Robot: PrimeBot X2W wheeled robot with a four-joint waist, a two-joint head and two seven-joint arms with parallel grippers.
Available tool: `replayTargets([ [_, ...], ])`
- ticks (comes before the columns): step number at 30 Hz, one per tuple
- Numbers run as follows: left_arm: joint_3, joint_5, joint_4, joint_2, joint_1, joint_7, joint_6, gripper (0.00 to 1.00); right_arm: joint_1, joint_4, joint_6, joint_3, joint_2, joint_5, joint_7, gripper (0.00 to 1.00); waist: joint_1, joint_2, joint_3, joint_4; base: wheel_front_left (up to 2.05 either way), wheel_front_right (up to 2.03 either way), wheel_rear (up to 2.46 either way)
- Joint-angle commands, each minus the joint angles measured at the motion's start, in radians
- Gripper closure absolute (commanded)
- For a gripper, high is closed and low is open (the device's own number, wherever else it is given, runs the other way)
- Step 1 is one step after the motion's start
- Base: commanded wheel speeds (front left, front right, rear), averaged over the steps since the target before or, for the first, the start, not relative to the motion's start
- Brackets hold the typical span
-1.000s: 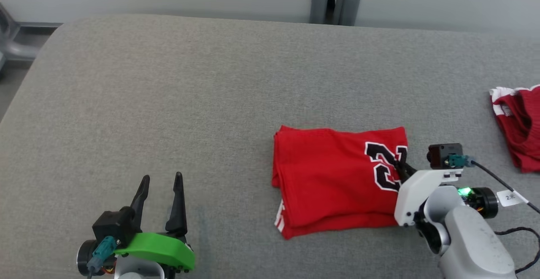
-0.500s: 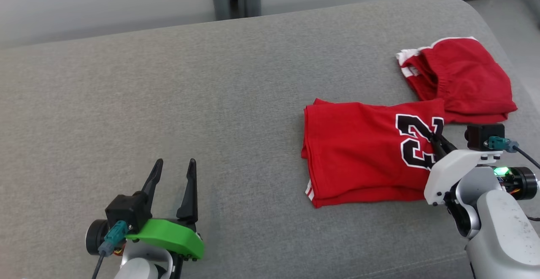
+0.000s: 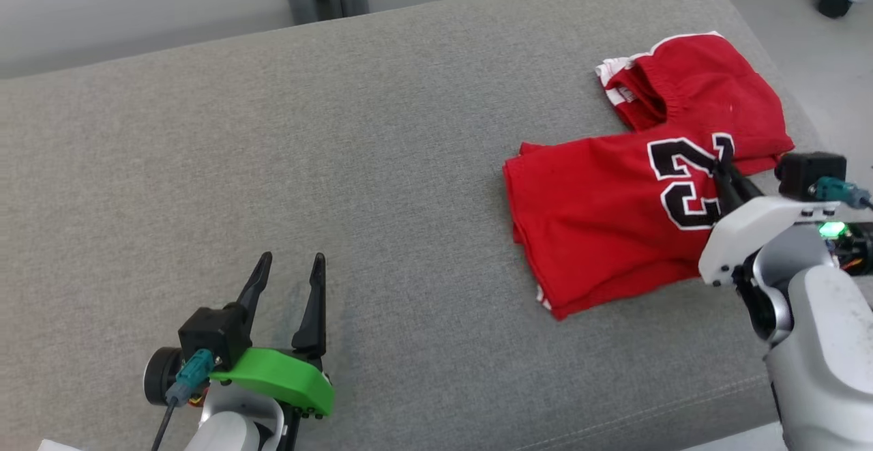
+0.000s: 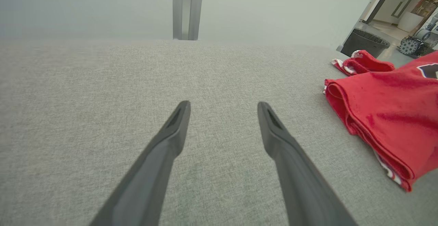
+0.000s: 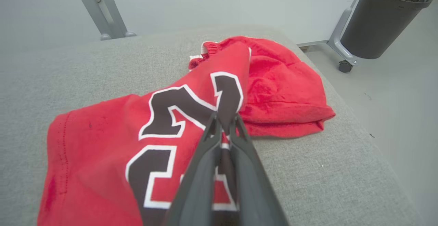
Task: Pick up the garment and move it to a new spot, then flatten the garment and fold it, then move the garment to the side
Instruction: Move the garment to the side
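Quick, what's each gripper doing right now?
Left gripper: open, holding nothing.
Right gripper: shut on the red jersey.

The desk (image 3: 382, 130) is covered in grey woven fabric and has a rounded corner at its far right. Behind its far edge rises a plain, pale wall (image 4: 85, 7), and a grey metal post (image 4: 197, 10) stands against it. Right of the desk the floor (image 5: 393, 92) is smooth and light grey. A dark round bin (image 5: 379, 17) stands there in a grey frame with a black castor (image 5: 345, 66). An opening (image 4: 403, 9) in the left wrist view gives onto a brighter room. The light is soft and even.
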Motion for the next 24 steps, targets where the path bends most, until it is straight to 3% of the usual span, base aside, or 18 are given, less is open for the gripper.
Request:
replayTargets([
  [1, 0.001, -0.004, -0.002, 0.006, 0.003, -0.001, 0.002, 0.00, -0.033, -0.007, -0.002, -0.004, -0.008, -0.008, 0.002, 1.00, 0.0000, -0.0001, 0.001, 0.029, 0.00, 0.00, 0.00],
  [13, -0.006, -0.007, 0.008, -0.010, -0.019, -0.014, -0.003, 0.00, -0.271, 0.098, -0.002, -0.072, -0.085, -0.055, 0.048, 1.00, 0.0000, -0.0001, 0.032, 0.131, 0.00, 0.00, 0.00],
  [24, -0.016, 0.002, -0.003, -0.009, -0.041, -0.020, -0.009, 0.00, -0.326, 0.174, -0.002, -0.140, -0.290, -0.065, 0.128, 1.00, 0.0000, -0.0001, 0.079, 0.191, 0.00, 0.00, 0.00],
])
